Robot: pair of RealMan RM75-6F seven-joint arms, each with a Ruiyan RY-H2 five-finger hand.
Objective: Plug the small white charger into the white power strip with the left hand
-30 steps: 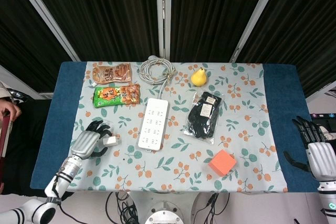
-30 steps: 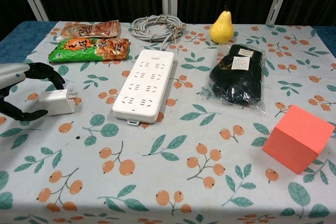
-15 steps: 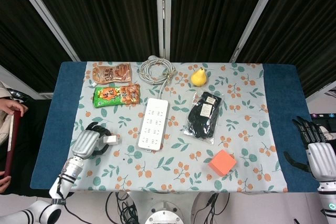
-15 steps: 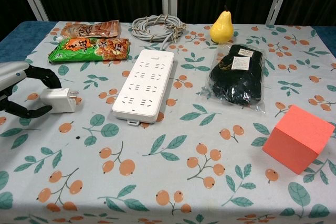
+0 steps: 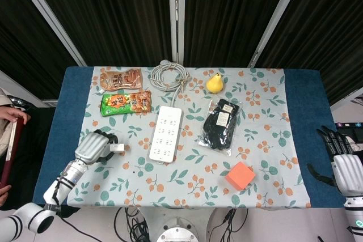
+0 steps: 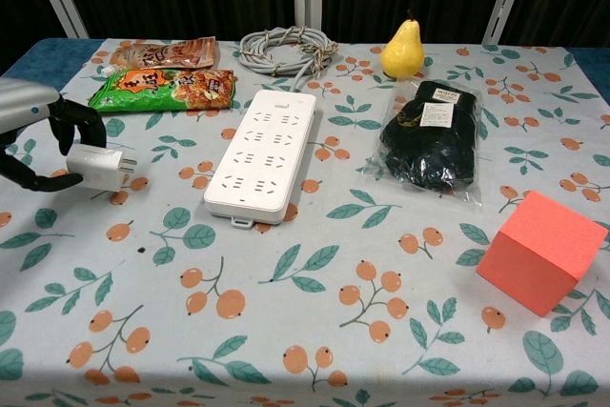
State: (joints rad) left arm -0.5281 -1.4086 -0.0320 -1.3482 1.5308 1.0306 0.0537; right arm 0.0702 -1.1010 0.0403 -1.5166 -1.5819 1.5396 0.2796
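My left hand (image 5: pixel 95 147) (image 6: pixel 38 131) grips the small white charger (image 5: pixel 117 148) (image 6: pixel 96 168) and holds it a little above the cloth, prongs pointing right. The white power strip (image 5: pixel 165 133) (image 6: pixel 263 153) lies flat at the table's middle, to the right of the charger and apart from it. Its grey cable (image 5: pixel 168 76) (image 6: pixel 285 50) is coiled at the far edge. My right hand (image 5: pixel 346 168) hangs off the right end of the table with its fingers spread and nothing in it; the chest view does not show it.
Two snack packets (image 5: pixel 125 102) (image 6: pixel 163 89) lie far left of the strip. A yellow pear (image 5: pixel 214 83) (image 6: pixel 402 47), a bagged black item (image 5: pixel 222 123) (image 6: pixel 432 135) and an orange block (image 5: pixel 240 175) (image 6: pixel 541 250) sit to its right. A person's hand (image 5: pixel 10 115) shows at the left edge.
My left hand closed on the charger, lifted it off the cloth and drew it slightly back to the left. The right hand has stayed still.
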